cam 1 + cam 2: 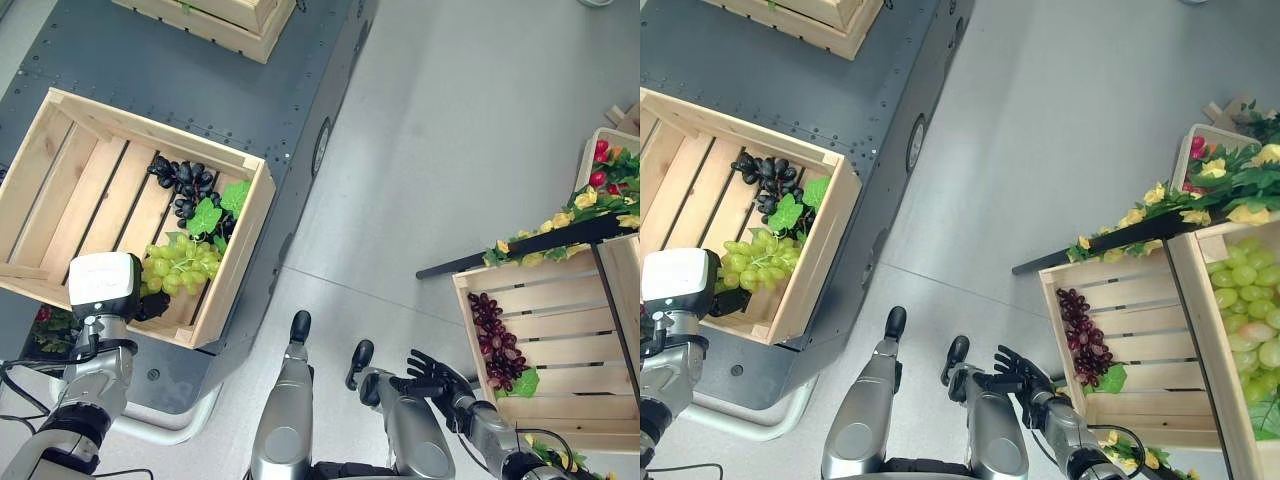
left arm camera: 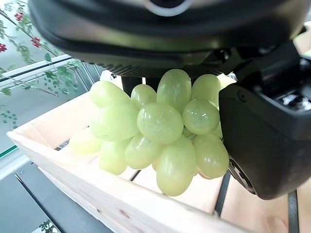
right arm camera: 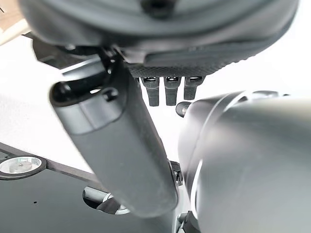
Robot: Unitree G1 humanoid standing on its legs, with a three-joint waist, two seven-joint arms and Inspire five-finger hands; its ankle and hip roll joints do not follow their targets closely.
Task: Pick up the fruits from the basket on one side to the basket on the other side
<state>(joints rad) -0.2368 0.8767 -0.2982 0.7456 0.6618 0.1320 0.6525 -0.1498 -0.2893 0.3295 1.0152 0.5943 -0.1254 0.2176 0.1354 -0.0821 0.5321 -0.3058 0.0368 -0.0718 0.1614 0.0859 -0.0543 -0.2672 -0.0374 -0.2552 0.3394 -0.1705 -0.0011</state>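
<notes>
A wooden crate (image 1: 240,250) on the left holds a bunch of black grapes (image 1: 185,185) and a bunch of green grapes (image 1: 180,265). My left hand (image 1: 150,305) reaches into this crate at its near corner. In the left wrist view the green grapes (image 2: 155,126) press against the palm, with the thumb (image 2: 262,141) curled beside them. On the right stands a second crate (image 1: 470,330) with dark red grapes (image 1: 495,340) inside. My right hand (image 1: 432,370) hangs over the floor just left of it, fingers spread and holding nothing.
The left crate rests on a dark metal platform (image 1: 200,70), with another wooden crate (image 1: 220,20) at its far end. A black bar with yellow flowers (image 1: 560,225) runs above the right crate. A further crate of green grapes (image 1: 1250,300) stands at the far right.
</notes>
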